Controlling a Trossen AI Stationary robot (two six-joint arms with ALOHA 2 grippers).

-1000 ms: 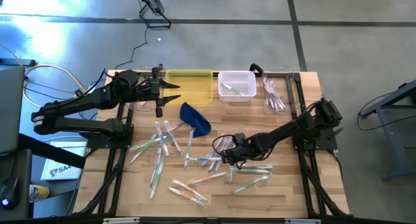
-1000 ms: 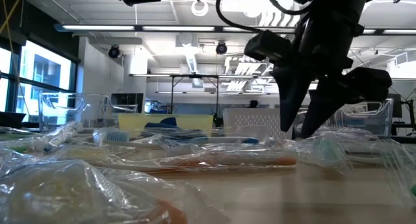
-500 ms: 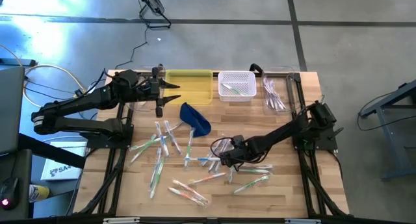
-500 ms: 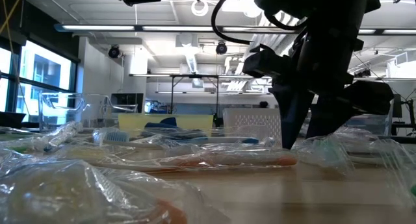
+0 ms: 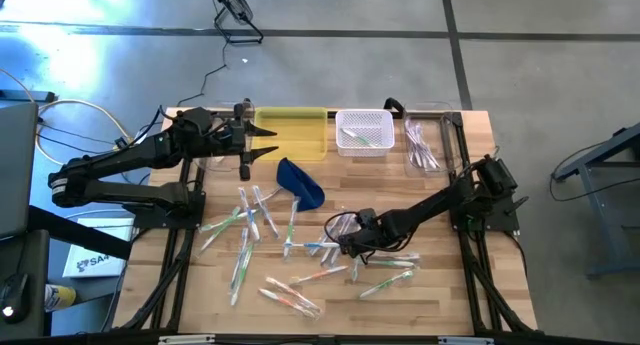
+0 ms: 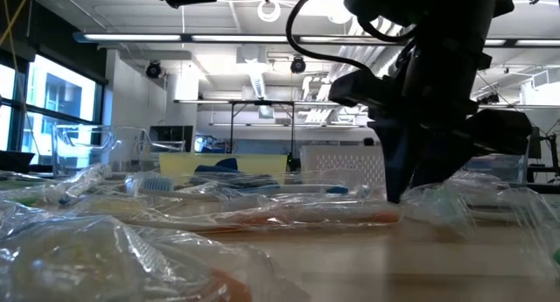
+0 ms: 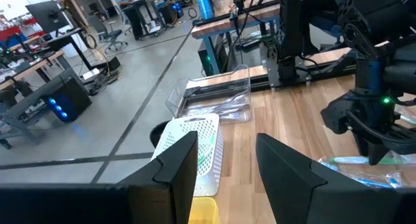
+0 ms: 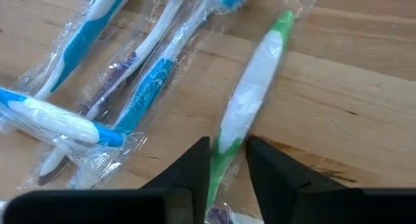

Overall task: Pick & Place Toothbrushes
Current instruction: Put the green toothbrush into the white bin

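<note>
Right gripper (image 8: 226,160) low on the slatted wood table (image 5: 440,285), narrow dark fingers pinching a green-and-white toothbrush (image 8: 250,107) in crinkled clear wrap, left gripper (image 5: 268,142) parted over yellow tray (image 5: 300,135).

Around the blue pouch (image 5: 301,182), wrapped toothbrushes (image 5: 247,221) crowd the counter (image 5: 470,295) toward its near edge, leaving wide bare patches at left and right. Behind the pouch, the yellow tray (image 5: 292,132), white basket (image 5: 363,132) and clear bin (image 5: 425,140) wall the far edge. The right claw (image 5: 345,243) sits among the brushes.
</note>
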